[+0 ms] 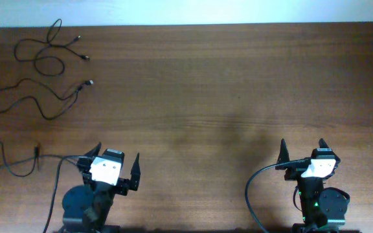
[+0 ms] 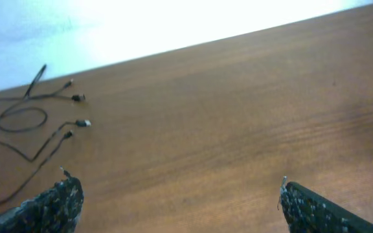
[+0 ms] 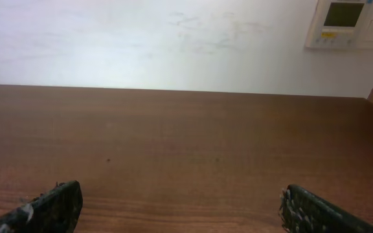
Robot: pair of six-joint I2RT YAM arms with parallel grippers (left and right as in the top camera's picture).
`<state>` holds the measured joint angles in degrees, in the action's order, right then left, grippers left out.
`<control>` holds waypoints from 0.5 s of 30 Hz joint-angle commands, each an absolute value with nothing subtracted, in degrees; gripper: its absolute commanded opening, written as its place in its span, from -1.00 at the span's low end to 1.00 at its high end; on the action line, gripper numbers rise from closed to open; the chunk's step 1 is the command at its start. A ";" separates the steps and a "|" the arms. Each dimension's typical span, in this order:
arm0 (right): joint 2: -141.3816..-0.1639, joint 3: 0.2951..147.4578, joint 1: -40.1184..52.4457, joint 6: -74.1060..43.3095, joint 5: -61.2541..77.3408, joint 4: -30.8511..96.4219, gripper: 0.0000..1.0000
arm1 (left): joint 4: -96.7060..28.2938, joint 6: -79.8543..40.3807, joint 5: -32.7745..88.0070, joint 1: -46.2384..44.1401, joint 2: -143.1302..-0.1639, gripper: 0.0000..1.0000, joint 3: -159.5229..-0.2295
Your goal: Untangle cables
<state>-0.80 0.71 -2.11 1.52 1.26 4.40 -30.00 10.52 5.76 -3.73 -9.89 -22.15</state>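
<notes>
Thin black cables lie spread out at the far left of the wooden table. One looped cable (image 1: pixel 41 53) is at the back, with small plugs near its right end. A second cable (image 1: pixel 37 97) curves below it and ends in a silver-tipped plug (image 1: pixel 88 83). They also show at the left of the left wrist view (image 2: pixel 21 120). My left gripper (image 1: pixel 116 163) is open and empty near the front edge, well clear of the cables. My right gripper (image 1: pixel 303 150) is open and empty at the front right. No cable shows in the right wrist view.
A thicker black arm cable (image 1: pixel 18 165) loops at the front left beside the left arm base. Another arm cable (image 1: pixel 254 188) curves by the right arm base. A white wall with a control panel (image 3: pixel 343 22) stands beyond the table's far edge.
</notes>
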 commanded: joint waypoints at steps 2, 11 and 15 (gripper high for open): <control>-0.21 0.34 -2.37 1.06 0.38 4.67 0.97 | -22.31 11.22 6.61 -3.42 -9.26 0.98 -18.52; -0.21 0.34 -2.37 1.06 0.38 4.67 0.97 | -1.61 1.58 2.48 -3.18 -8.43 0.98 -8.21; -0.21 0.34 -2.37 1.06 0.38 4.67 0.97 | 1.69 1.45 1.78 -3.20 -3.49 0.98 -4.16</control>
<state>-0.80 0.73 -2.11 1.52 1.26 4.40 0.38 4.05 3.64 -3.60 -7.55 -7.07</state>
